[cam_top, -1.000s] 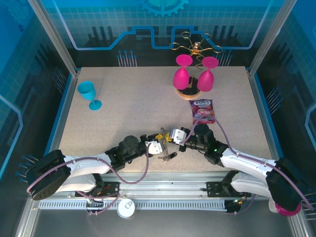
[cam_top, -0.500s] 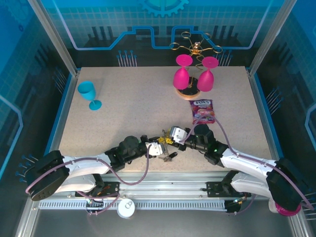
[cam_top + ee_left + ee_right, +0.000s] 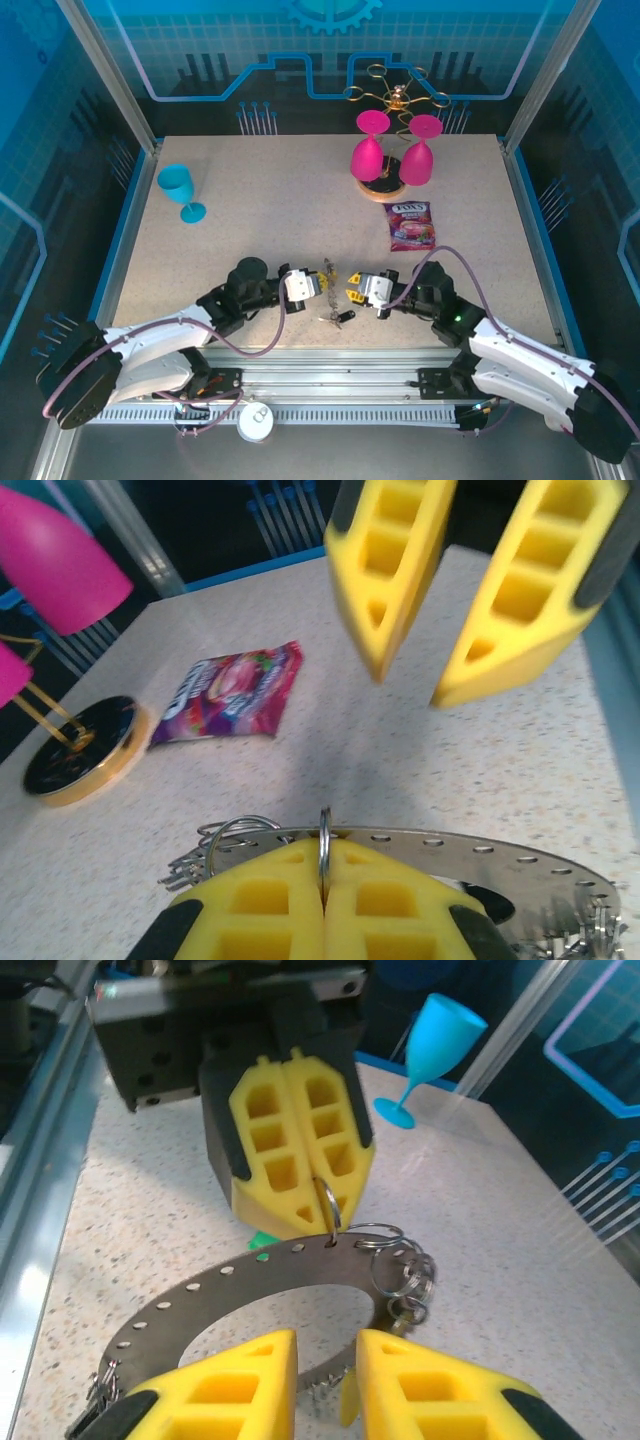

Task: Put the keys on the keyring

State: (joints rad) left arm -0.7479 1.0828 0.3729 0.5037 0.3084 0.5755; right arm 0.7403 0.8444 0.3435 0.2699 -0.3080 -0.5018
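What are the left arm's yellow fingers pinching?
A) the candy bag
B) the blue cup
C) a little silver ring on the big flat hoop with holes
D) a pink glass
C: in the left wrist view the left fingers are pressed shut on a small silver ring standing up at the holed rim of the keyring.

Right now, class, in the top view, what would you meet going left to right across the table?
Blue goblet → left gripper → keyring → right gripper → candy bag. The pink glasses overlap the last two, so they are left out.
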